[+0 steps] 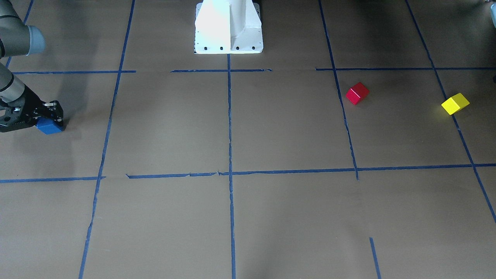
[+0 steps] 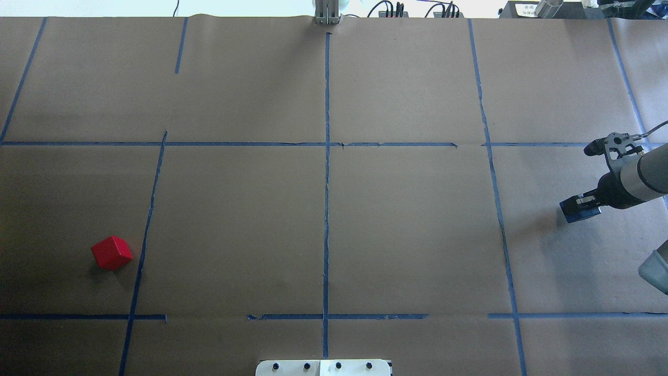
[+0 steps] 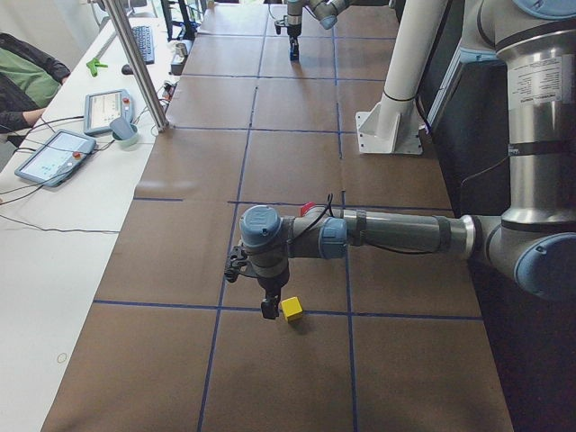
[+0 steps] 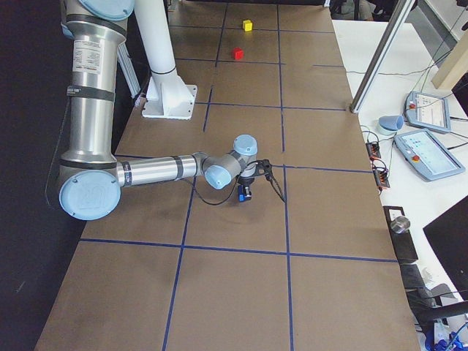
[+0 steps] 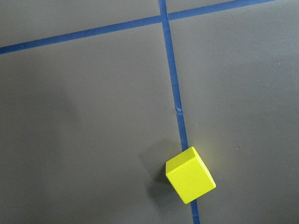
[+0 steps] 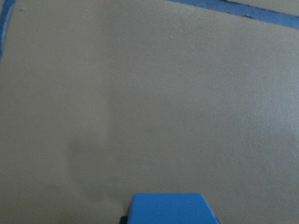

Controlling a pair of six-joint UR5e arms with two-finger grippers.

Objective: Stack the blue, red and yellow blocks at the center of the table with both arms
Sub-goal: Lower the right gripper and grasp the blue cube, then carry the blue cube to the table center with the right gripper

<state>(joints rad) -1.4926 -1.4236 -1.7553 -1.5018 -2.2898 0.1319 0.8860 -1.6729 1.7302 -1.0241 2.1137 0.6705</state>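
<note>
The blue block point(image 1: 49, 126) lies near the table's end on my right side. My right gripper point(image 1: 50, 121) is down over it, and its fingers look closed on its sides; it also shows in the overhead view point(image 2: 578, 208). The right wrist view shows only the blue block's top point(image 6: 168, 208). The red block point(image 1: 357, 93) and the yellow block point(image 1: 455, 103) rest on the table on my left side. My left gripper point(image 3: 268, 310) hangs high above the yellow block point(image 3: 292, 310), slightly to one side. I cannot tell whether it is open. The left wrist view shows the yellow block point(image 5: 190, 175) on a tape line.
The white robot pedestal point(image 1: 228, 27) stands at the table's middle back edge. Blue tape lines point(image 2: 326, 209) cross at the table's centre. A side table with tablets point(image 3: 54, 153) and a metal post point(image 3: 139, 63) lie beyond the far edge.
</note>
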